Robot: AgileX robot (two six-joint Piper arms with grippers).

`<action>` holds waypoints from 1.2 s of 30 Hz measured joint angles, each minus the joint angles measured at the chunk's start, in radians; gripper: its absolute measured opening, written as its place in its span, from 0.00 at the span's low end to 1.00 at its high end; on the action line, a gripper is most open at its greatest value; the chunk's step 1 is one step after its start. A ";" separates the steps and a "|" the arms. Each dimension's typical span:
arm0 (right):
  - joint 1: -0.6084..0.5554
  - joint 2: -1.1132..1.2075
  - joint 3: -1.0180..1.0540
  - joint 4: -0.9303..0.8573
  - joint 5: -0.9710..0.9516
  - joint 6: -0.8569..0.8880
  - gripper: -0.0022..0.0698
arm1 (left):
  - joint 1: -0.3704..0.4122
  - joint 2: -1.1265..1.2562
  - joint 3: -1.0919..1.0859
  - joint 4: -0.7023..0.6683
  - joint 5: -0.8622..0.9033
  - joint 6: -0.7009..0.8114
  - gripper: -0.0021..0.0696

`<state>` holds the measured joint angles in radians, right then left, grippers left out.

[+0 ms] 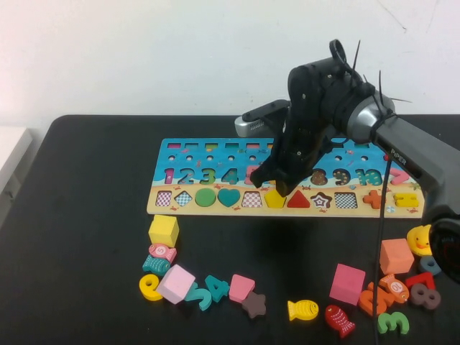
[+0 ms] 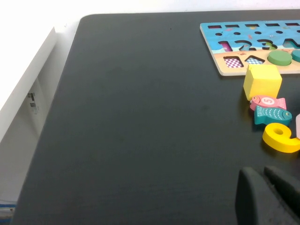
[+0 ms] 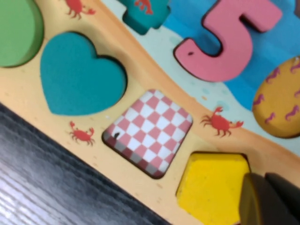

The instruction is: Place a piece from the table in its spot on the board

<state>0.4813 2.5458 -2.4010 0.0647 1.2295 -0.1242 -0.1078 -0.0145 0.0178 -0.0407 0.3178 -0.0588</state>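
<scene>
The wooden puzzle board (image 1: 215, 210) lies across the middle of the black table. My right gripper (image 1: 277, 185) hangs over its front row, just above a yellow pentagon piece (image 1: 274, 198). In the right wrist view the yellow pentagon (image 3: 211, 187) sits flat in its slot in the board (image 3: 51, 124), and the right gripper (image 3: 264, 180) is at the pentagon's edge with its fingers together and nothing between them. Beside the pentagon is an empty checkered slot (image 3: 149, 132). My left gripper (image 2: 261, 172) is shut and empty, low over bare table, and out of the high view.
A green circle (image 1: 205, 197), teal heart (image 1: 228, 196) and red triangle (image 1: 298, 200) fill other slots. Loose pieces lie in front of the board: a yellow cube (image 1: 163, 231), pink blocks (image 1: 241, 287) (image 1: 347, 283), fish, numbers and a star (image 1: 254, 305). The table's left edge (image 2: 70, 42) is near.
</scene>
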 joint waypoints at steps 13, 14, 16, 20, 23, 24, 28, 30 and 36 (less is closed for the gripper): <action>0.003 -0.285 -0.029 -0.023 0.005 -0.092 0.06 | 0.000 0.000 0.000 0.000 0.000 0.000 0.03; 0.003 -0.320 -0.030 -0.040 0.005 -0.092 0.06 | 0.000 0.000 0.000 0.000 0.000 0.000 0.03; 0.003 -0.381 -0.030 -0.079 0.005 -0.103 0.06 | 0.000 0.000 0.000 0.000 0.000 -0.002 0.03; 0.003 -0.513 -0.030 -0.141 0.005 -0.139 0.06 | 0.000 0.000 0.000 0.000 0.000 -0.002 0.03; 0.003 -0.635 -0.030 -0.153 0.005 -0.143 0.06 | 0.000 0.000 0.000 0.000 0.000 -0.002 0.03; 0.003 -0.668 -0.030 -0.154 0.005 -0.143 0.06 | 0.000 0.000 0.000 0.000 0.000 -0.002 0.03; 0.003 -0.807 -0.036 -0.153 0.005 -0.141 0.06 | 0.000 0.000 0.000 0.000 0.000 -0.002 0.03; 0.003 -0.857 -0.039 -0.145 0.005 -0.139 0.06 | 0.000 0.000 0.000 0.000 0.000 -0.002 0.03; 0.003 -0.915 -0.040 -0.138 0.005 -0.139 0.06 | 0.000 0.000 0.000 0.000 0.000 -0.002 0.03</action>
<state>0.4847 1.6313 -2.4410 -0.0730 1.2350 -0.2634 -0.1078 -0.0145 0.0178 -0.0407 0.3178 -0.0610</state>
